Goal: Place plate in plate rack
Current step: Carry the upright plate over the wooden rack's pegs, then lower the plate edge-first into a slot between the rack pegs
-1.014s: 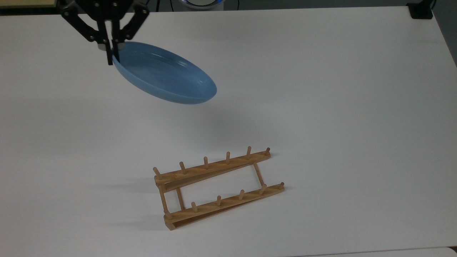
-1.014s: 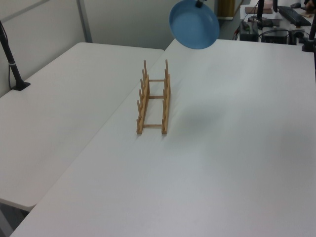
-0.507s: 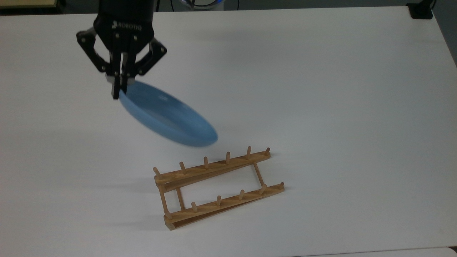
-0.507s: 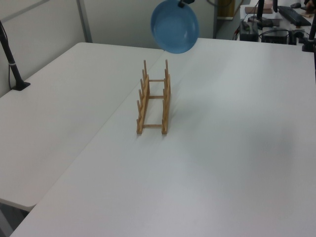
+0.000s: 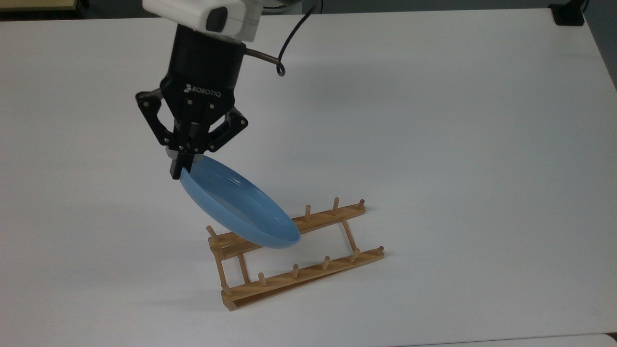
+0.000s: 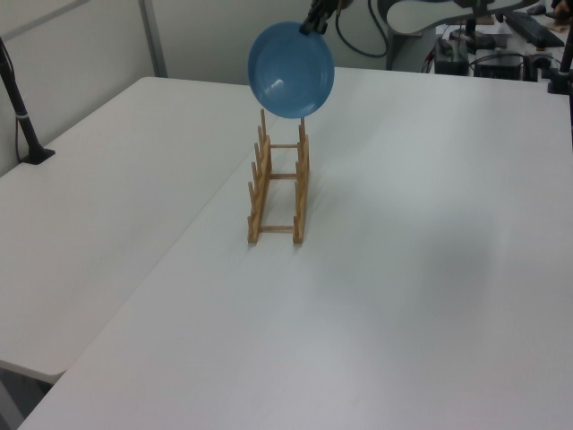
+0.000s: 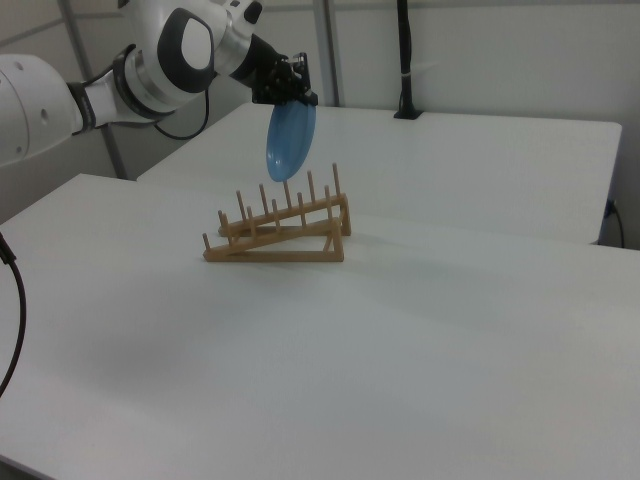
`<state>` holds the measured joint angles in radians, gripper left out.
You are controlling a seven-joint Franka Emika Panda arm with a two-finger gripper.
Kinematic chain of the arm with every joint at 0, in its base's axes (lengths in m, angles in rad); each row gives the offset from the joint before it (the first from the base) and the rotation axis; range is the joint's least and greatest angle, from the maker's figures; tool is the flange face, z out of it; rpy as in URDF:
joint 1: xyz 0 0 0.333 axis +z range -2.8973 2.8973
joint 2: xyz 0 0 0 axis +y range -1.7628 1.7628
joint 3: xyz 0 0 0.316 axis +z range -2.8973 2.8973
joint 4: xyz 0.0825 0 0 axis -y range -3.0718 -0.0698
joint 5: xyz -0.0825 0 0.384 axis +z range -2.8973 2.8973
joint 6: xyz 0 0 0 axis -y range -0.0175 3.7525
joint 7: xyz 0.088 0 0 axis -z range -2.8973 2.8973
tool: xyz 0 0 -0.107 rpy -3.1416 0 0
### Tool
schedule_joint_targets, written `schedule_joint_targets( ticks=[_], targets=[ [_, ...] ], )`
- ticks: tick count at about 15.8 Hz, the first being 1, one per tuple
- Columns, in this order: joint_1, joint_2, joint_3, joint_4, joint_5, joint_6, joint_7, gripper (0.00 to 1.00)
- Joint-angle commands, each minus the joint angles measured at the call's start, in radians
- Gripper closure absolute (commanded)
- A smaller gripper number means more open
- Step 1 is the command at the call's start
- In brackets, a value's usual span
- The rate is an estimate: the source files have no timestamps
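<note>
**Hanging the plate over the rack, slot not yet found**

Pinching hard, the gripper (image 5: 183,166) had its two fingers drawn nearly together on the upper rim of the plate (image 5: 238,209), and nothing else was in its grasp. The arm (image 7: 170,50) reached in from the right view's left, wrist angled down toward the table (image 5: 458,144).

Below the fingers the plate hung on edge, clear of the table, tilted rather than truly upright. In the left view its round blue face stood directly above the far end of the rack (image 6: 279,184), its lowest edge close over the tips of the pegs. In the right view it showed as a thin blue sliver just above the taller pegs, apparently not resting on them.

The rack (image 5: 294,255) itself sat flat on the table, every slot unfilled.

So, by my reading, the pickup and the carry were done. What remained was the fiddly part: squaring the plate to the gaps, lowering it between two pairs of pegs until the rails took its weight, then letting go.
</note>
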<state>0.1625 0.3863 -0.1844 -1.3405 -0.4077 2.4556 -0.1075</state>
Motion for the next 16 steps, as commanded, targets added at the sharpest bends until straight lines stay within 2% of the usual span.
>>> schedule_joint_targets(
  ticks=[1,6,11,16],
  targets=[
    [0.029,0.055,-0.021,0.052,-0.045,0.032,0.092,1.00],
    [0.042,0.075,-0.021,0.047,-0.204,0.046,0.282,1.00],
    [0.060,0.077,-0.021,0.041,-0.255,0.046,0.406,1.00],
    [0.063,0.075,-0.020,0.018,-0.480,0.046,0.655,1.00]
  ],
)
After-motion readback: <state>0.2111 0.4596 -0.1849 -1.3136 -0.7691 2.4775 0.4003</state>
